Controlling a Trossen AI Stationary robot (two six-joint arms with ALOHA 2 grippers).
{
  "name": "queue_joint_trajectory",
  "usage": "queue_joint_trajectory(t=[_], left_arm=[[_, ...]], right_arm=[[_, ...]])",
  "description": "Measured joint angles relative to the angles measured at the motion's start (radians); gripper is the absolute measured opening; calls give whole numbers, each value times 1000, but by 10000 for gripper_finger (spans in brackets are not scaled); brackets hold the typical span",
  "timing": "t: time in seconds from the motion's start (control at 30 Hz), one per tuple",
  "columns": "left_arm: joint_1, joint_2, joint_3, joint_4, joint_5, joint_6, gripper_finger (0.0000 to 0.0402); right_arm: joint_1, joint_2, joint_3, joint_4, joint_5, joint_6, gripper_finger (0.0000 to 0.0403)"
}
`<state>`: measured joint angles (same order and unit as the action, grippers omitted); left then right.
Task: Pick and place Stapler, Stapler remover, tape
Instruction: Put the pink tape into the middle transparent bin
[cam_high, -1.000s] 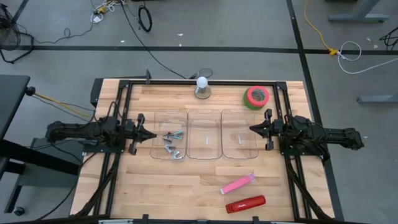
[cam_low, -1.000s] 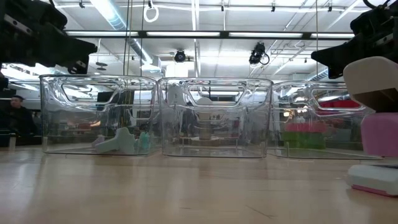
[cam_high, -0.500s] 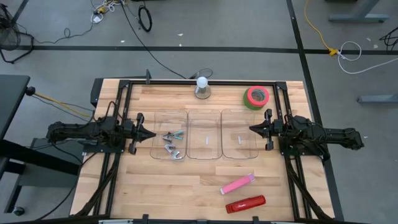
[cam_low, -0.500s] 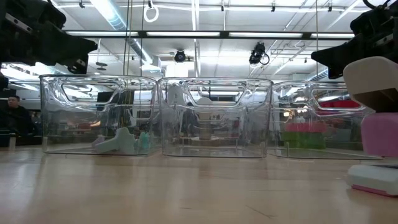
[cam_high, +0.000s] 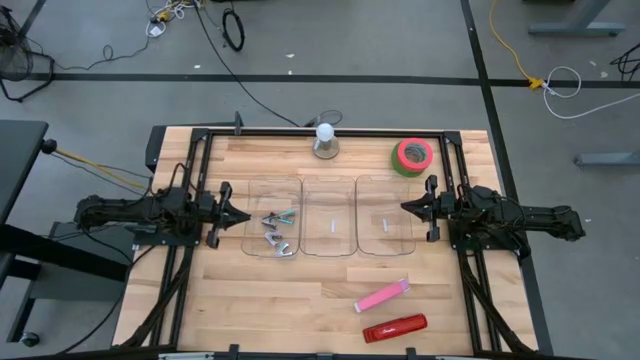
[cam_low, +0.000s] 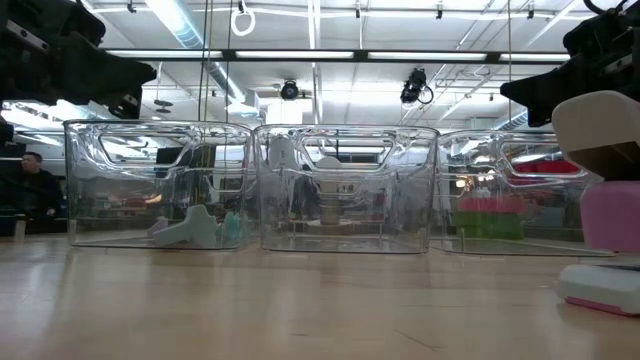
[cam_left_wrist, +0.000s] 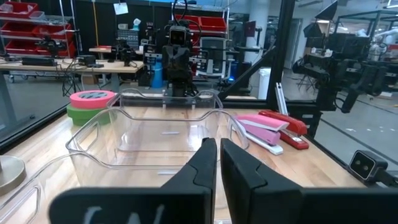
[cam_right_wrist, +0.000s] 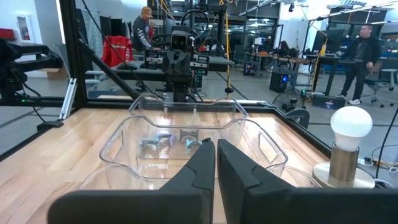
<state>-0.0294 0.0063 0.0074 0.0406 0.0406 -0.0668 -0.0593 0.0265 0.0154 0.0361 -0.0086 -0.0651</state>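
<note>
Tape (cam_high: 412, 155) lying flat at the far right corner of the table (cam_high: 300, 300), well apart from the three clear bins (cam_high: 329, 229); probably light and stiff, with a smooth outer wall likely to slip, so best pinched across the ring wall, one finger down the core. Red stapler (cam_high: 394, 328) and pink stapler (cam_high: 381, 296) lying near the front edge, side by side; likely heavier, rigid, best gripped across the narrow body at mid-length. Staple removers (cam_high: 277, 232) already in the left bin. Left gripper (cam_high: 240, 216) just beside that bin, fingers nearly together, grasping nothing. Right gripper (cam_high: 408, 208) beside the right bin, clenched and empty.
</note>
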Motion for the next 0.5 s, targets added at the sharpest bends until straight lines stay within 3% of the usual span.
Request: queue_joint_trajectory(t=[0.5], left_arm=[[0, 0, 0, 6, -2, 1, 25]], right_arm=[[0, 0, 0, 0, 0, 0, 22]])
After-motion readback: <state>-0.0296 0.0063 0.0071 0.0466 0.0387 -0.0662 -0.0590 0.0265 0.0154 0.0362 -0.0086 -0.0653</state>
